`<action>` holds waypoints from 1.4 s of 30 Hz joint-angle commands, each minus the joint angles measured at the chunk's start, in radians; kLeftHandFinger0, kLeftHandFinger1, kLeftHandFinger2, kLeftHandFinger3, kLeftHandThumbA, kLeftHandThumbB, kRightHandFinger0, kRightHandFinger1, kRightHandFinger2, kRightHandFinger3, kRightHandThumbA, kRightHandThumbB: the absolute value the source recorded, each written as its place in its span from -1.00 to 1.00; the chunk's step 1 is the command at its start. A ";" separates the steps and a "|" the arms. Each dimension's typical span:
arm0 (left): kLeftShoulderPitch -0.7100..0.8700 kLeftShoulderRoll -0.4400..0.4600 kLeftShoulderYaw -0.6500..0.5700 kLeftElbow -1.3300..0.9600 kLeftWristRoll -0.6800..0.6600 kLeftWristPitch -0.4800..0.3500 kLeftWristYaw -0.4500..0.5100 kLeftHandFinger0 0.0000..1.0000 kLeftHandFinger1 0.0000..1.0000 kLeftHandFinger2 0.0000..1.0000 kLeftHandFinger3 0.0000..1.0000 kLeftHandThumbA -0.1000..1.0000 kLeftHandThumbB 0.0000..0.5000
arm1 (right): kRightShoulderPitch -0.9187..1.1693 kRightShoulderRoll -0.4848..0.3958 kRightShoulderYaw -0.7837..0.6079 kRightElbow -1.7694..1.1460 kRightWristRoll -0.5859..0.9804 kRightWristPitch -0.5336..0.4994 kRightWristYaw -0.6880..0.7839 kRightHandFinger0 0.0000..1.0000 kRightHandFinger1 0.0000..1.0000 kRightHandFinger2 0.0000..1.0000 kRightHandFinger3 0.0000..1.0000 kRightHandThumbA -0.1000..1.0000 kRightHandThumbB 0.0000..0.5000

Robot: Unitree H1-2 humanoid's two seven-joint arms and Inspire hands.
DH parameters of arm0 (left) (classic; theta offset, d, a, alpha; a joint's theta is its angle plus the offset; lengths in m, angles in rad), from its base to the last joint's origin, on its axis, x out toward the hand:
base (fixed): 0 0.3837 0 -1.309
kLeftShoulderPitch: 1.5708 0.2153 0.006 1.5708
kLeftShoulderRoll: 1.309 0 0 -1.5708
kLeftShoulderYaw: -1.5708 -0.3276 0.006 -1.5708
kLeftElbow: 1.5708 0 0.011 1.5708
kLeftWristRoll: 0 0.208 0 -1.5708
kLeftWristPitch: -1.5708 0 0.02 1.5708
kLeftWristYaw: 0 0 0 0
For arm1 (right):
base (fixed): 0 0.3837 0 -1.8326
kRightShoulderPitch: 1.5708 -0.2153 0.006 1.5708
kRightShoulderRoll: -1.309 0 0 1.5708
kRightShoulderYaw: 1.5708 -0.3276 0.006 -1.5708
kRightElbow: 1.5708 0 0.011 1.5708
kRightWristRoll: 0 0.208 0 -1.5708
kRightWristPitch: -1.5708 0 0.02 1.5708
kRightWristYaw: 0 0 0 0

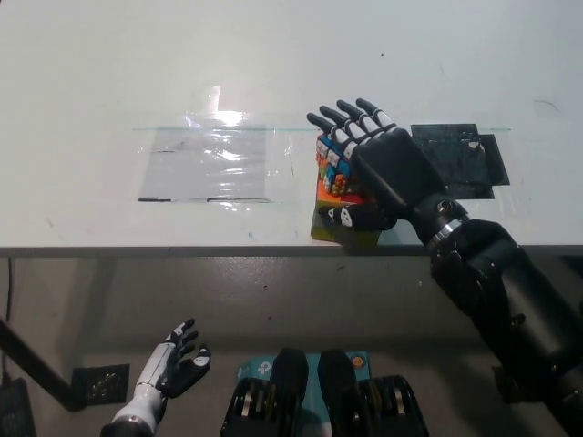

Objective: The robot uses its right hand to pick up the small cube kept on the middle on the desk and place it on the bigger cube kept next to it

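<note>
- The small cube (330, 162) is seen atop the bigger cube (339, 218) near the desk (273, 55) edge, partly hidden by the black right hand (378, 159), fingers spread wide
- Clear plastic sheet (214, 164) lies left; white left hand (173, 369) hangs open below

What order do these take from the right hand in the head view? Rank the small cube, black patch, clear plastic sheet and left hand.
From the right hand:
1. small cube, under its fingers.
2. black patch, on the desk at the hand's right, and clear plastic sheet, at its left; both lie close beside the hand, too close to call.
3. left hand, resting at lower left, below the desk edge.
</note>
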 commanded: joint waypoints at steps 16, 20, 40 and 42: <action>-0.004 0.006 0.002 -0.005 -0.005 -0.027 0.002 1.00 1.00 1.00 1.00 -0.28 0.16 | 0.002 -0.026 -0.046 -0.263 0.034 0.037 0.141 1.00 1.00 1.00 1.00 0.76 0.30; 0.007 0.003 -0.001 -0.011 0.003 -0.019 0.009 1.00 1.00 1.00 1.00 -0.24 0.18 | 0.000 -0.038 -0.066 -0.373 0.030 0.039 0.174 1.00 1.00 1.00 1.00 0.75 0.38; 0.003 -0.009 0.025 0.038 -0.016 -0.069 0.010 1.00 1.00 1.00 1.00 -0.28 0.27 | 0.348 -0.068 -0.380 -0.858 0.136 0.133 0.236 0.20 0.96 1.00 1.00 0.54 0.00; 0.003 -0.011 0.028 0.033 -0.019 -0.061 0.009 1.00 1.00 1.00 1.00 -0.30 0.27 | 0.428 -0.053 -0.417 -0.857 0.156 0.113 0.196 -0.03 0.74 1.00 1.00 0.41 -0.11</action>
